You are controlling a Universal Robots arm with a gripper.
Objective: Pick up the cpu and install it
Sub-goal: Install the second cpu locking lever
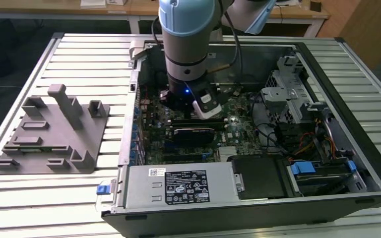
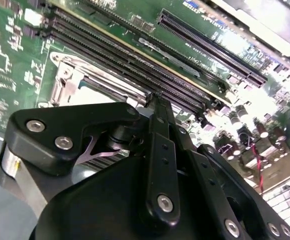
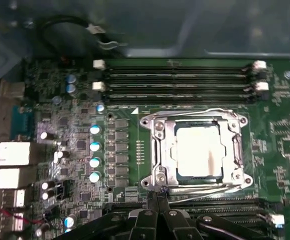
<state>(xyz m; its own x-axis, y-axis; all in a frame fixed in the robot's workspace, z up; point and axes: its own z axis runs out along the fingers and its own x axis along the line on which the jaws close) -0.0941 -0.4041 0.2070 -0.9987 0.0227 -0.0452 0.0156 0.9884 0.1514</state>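
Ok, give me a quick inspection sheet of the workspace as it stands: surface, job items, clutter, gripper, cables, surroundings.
Surface: slatted metal table, carrying an open computer case laid on its side.
Job's things: cpu sits in the motherboard socket, inside the metal frame, in the first wrist view.
Clutter: grey fixture block on the table, at the exterior view's left of the case.
Grippers: gripper shut, holding nothing, its tip at the socket's edge.
Cables: black loop by the case wall; orange and black wires near the drive bay.
Surroundings: wooden desks behind the table.
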